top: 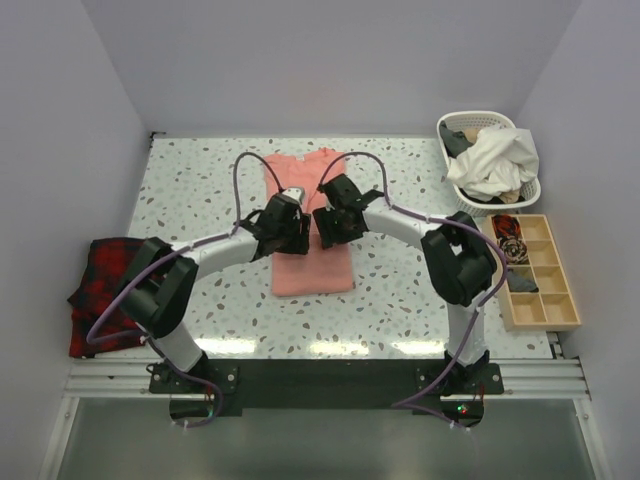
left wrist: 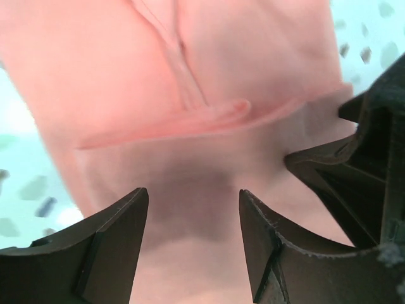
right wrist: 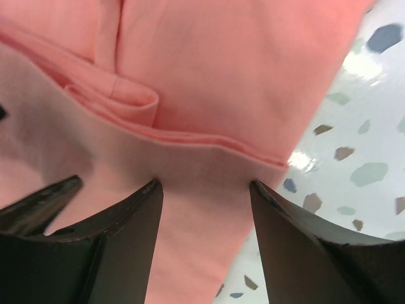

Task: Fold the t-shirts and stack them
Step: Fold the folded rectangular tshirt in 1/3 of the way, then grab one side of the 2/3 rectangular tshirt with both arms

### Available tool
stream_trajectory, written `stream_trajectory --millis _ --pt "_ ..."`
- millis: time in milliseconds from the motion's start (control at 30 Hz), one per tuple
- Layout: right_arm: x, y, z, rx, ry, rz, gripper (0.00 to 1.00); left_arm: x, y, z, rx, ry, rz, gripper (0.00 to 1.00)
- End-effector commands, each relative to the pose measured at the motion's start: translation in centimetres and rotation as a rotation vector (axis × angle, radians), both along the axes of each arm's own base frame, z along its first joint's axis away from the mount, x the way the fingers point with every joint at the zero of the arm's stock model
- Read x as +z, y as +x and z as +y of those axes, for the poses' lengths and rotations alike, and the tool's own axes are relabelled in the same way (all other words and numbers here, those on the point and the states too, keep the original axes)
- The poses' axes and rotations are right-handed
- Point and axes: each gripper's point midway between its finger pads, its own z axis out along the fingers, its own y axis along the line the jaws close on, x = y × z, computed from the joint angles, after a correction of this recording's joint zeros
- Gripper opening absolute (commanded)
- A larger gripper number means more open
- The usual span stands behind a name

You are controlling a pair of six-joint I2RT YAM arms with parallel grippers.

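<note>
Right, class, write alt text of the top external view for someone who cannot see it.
From above, the left arm and right arm meet over a partly folded pink t-shirt on the table. A red plaid cloth lies at its left edge; a basket of clothes and a tray sit at right.

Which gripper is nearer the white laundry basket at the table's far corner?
Right. The right gripper is over the pink t-shirt, on the side toward the basket. The left gripper is beside it over the same shirt, farther from the basket.
</note>
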Motion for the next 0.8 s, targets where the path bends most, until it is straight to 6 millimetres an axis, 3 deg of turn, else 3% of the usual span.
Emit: stream_trajectory --millis 0,100,200,267,300,367,400,533,700,767 --pt "2.3 4.3 -0.7 -0.035 -0.021 -0.121 0.62 2.5 4.4 3.0 0.099 0.12 -0.153 0.65" --pt "2.0 5.5 -1.0 -0.048 -0.028 -0.125 0.62 2.0 4.9 4.1 0.111 0.142 -0.147 0.65" --pt "3.0 6.6 -1.9 -0.077 -0.054 -0.158 0.62 0.7 4.6 5.5 0.149 0.203 -0.12 0.65" --pt "4.2 6.9 -3.0 -0.112 -0.067 -0.195 0.63 1.2 4.2 6.6 0.196 0.221 -0.142 0.65" --pt "6.0 7.1 -3.8 -0.139 -0.05 -0.228 0.66 2.8 4.2 7.0 0.219 0.209 -0.18 0.66" --pt "6.7 6.5 -5.1 -0.163 -0.036 -0.227 0.7 3.7 3.4 8.5 0.277 0.228 -0.198 0.69" --pt "6.8 6.4 -6.4 -0.189 -0.027 -0.216 0.73 5.3 3.1 8.9 0.294 0.206 -0.229 0.71" --pt "6.7 3.0 -8.9 -0.195 0.091 -0.123 0.76 5.9 0.6 9.9 0.316 0.157 -0.215 0.83" --pt "4.0 -2.2 -9.0 -0.144 0.195 0.03 0.76 3.8 -3.6 8.6 0.233 0.019 -0.127 0.85" --pt "3.9 -3.2 -8.2 -0.125 0.256 0.045 0.77 2.6 -5.2 8.0 0.193 -0.039 -0.096 0.85"
